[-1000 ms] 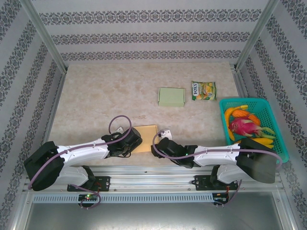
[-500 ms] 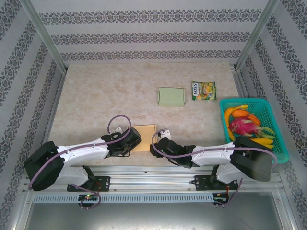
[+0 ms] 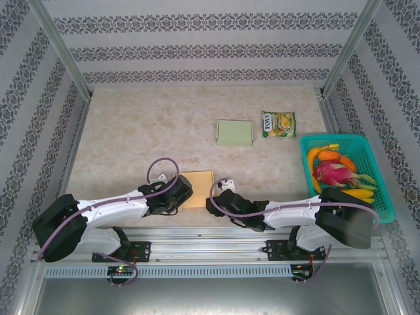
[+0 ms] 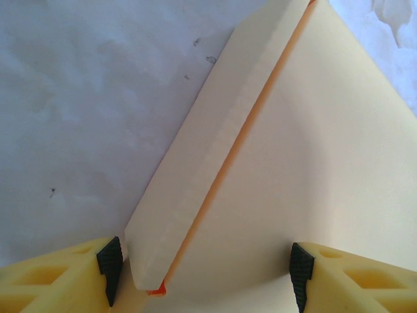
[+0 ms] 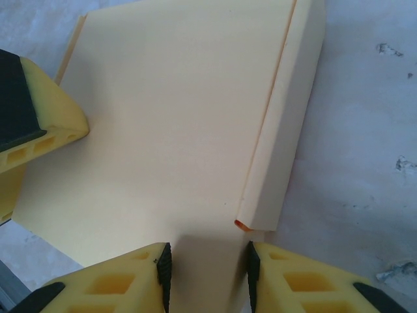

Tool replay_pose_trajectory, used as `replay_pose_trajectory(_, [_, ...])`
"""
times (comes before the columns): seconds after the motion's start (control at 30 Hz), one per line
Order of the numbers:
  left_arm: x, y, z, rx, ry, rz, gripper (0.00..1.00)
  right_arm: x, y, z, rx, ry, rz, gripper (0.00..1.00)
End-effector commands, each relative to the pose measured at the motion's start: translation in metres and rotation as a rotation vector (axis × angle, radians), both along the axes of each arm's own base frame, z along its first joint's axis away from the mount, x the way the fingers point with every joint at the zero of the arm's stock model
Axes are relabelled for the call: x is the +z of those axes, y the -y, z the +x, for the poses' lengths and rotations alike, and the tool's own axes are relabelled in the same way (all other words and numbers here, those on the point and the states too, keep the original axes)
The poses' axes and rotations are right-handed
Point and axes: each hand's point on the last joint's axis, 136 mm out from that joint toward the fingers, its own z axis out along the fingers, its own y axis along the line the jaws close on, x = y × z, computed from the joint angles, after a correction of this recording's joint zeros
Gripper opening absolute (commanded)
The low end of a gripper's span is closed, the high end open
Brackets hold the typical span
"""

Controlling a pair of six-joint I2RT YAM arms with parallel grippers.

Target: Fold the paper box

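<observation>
The right gripper is part open at the nearest edge of a flat cream paper box; the left gripper spread astride its folded flap; likely light, flimsy, crease-prone (grip edges, not panels)

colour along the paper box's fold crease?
Orange, on the cream flat paper box; left wrist view shows it best.
</observation>
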Motion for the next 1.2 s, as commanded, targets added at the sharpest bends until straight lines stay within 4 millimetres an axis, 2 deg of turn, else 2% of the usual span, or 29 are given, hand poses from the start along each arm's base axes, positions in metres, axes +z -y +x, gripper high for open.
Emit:
replay_pose_trajectory(0.0, [-0.011, -0.014, -0.008, 0.029, -0.036, 0.035, 0.7, -0.012, 0.003, -0.015, 0.051, -0.026, -0.042, 0.34])
replay_pose_trajectory(0.07, [-0.01, -0.016, -0.009, 0.032, -0.033, 0.035, 0.7, -0.016, 0.004, -0.015, 0.049, -0.024, -0.053, 0.29])
replay_pose_trajectory(0.43, [-0.011, -0.018, -0.009, 0.035, -0.034, 0.043, 0.7, -0.028, 0.017, -0.008, 0.025, 0.035, -0.138, 0.28])
replay_pose_trajectory(0.77, [-0.016, -0.017, -0.009, 0.03, -0.044, 0.049, 0.7, -0.049, 0.012, -0.007, 0.052, 0.061, -0.169, 0.27])
replay_pose_trajectory(0.83, [-0.017, -0.017, -0.009, 0.03, -0.046, 0.051, 0.7, -0.053, 0.015, -0.005, 0.052, 0.082, -0.185, 0.2])
replay_pose_trajectory(0.93, [-0.018, -0.019, -0.009, 0.031, -0.047, 0.054, 0.7, -0.052, 0.011, -0.003, 0.052, 0.101, -0.174, 0.2])
replay_pose_trajectory(0.97, [-0.018, -0.019, -0.01, 0.031, -0.048, 0.053, 0.7, -0.058, 0.019, -0.007, 0.052, 0.094, -0.19, 0.21])
replay_pose_trajectory(1.17, [-0.02, -0.022, -0.009, 0.036, -0.053, 0.05, 0.7, -0.052, 0.019, -0.01, 0.067, 0.088, -0.177, 0.22])
